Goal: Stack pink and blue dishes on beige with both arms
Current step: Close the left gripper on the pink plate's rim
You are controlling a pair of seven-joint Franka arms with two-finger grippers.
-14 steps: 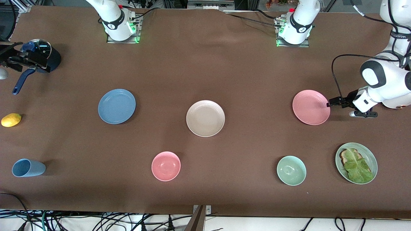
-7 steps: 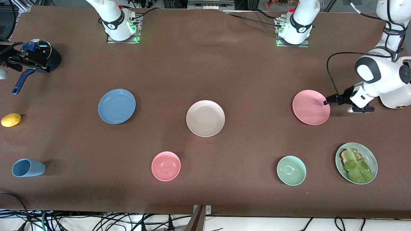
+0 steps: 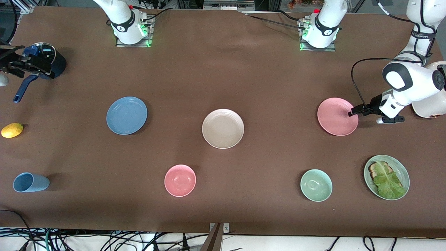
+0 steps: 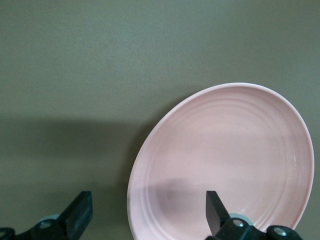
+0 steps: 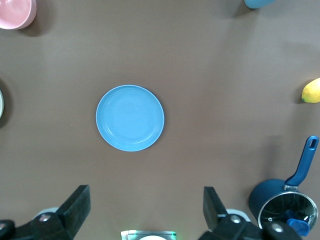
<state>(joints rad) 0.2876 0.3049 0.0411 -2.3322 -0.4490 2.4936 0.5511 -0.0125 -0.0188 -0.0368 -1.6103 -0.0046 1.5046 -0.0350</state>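
left gripper [image 3: 352, 113] gapes low at pink plate [image 3: 336, 116] rim; right gripper [image 5: 145, 210] gapes high above table

Brown table [image 3: 223, 76] all over. Matte pink plate [image 3: 336, 116], blue plate [image 3: 126, 115] and beige plate [image 3: 223, 128], all with ringed rims. Also a pink bowl [image 3: 180, 180], mint green bowl [image 3: 316, 185], light blue cup [image 3: 29, 182], yellow lemon [image 3: 12, 130] and dark blue saucepan [image 3: 41, 66]

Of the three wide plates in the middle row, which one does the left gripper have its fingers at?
The pink plate, toward the left arm's end of the table: the open left gripper straddles its rim. The beige plate and blue plate have no gripper near them.
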